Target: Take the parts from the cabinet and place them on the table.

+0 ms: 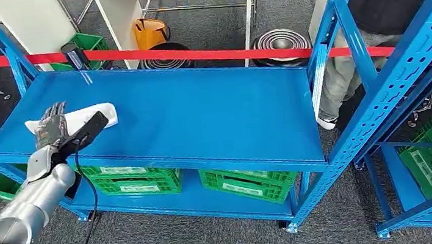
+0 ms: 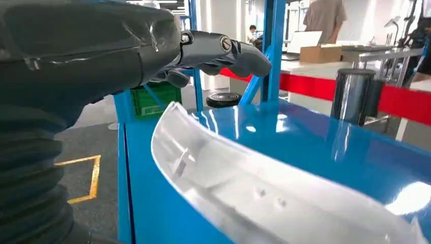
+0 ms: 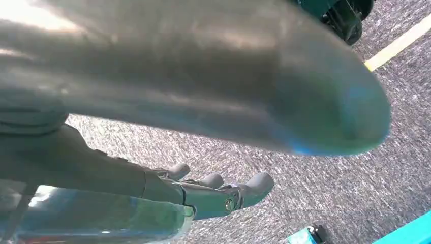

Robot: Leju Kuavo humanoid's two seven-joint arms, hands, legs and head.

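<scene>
Left hand (image 1: 49, 125) hovers right over one white curved part (image 1: 87, 117) at the near left of the blue shelf (image 1: 201, 117), fingers stretched above it, gripping nothing. Right hand (image 3: 213, 190) hangs over grey carpet, fingers loosely extended and empty. Below the shelf sit three green crates (image 1: 131, 179), their white labels unreadable. Farther back, one red tape (image 1: 193, 53) runs across, a person (image 1: 373, 12) beyond.

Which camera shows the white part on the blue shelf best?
The left wrist view: the white part lies close up, its curved rim and small ribs clear, below the left hand. The head view shows it small on the blue shelf, partly hidden by that hand. The right wrist view faces the floor.
</scene>
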